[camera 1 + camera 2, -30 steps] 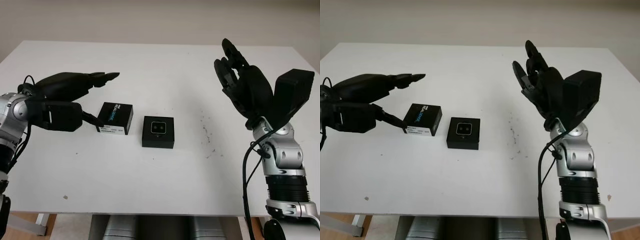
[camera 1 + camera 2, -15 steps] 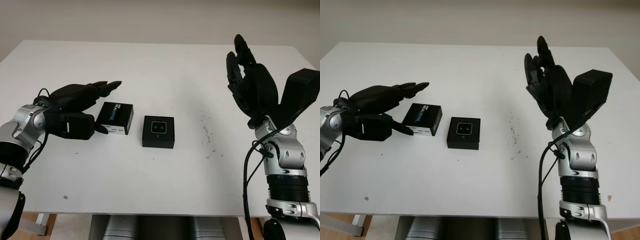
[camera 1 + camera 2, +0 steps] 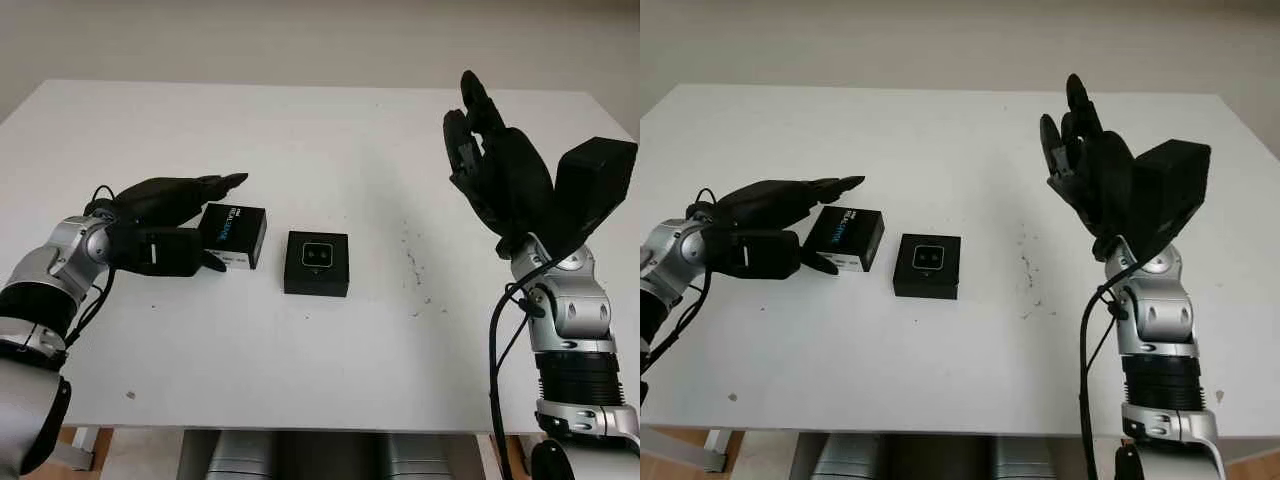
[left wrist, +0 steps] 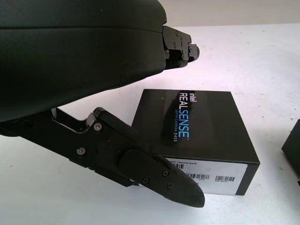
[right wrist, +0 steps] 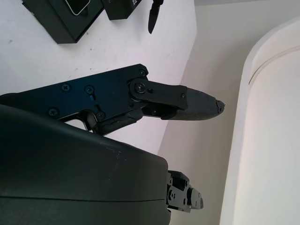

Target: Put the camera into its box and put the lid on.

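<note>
Left hand [image 3: 165, 222] sits low at the table's left side, open and holding nothing, fingers reaching around the near-left end of the lid [image 3: 232, 236], the black Intel RealSense carton lying flat on the white table [image 3: 320, 340]; the wrist view puts one finger [image 4: 159, 173] in front of the lid's labelled side and another above its top. Just right of the lid, apart from it, the open box [image 3: 317, 263] holds the camera [image 3: 318, 256] inside. Right hand [image 3: 495, 170] hovers raised well over to the right, open, palm upright, gripping nothing
</note>
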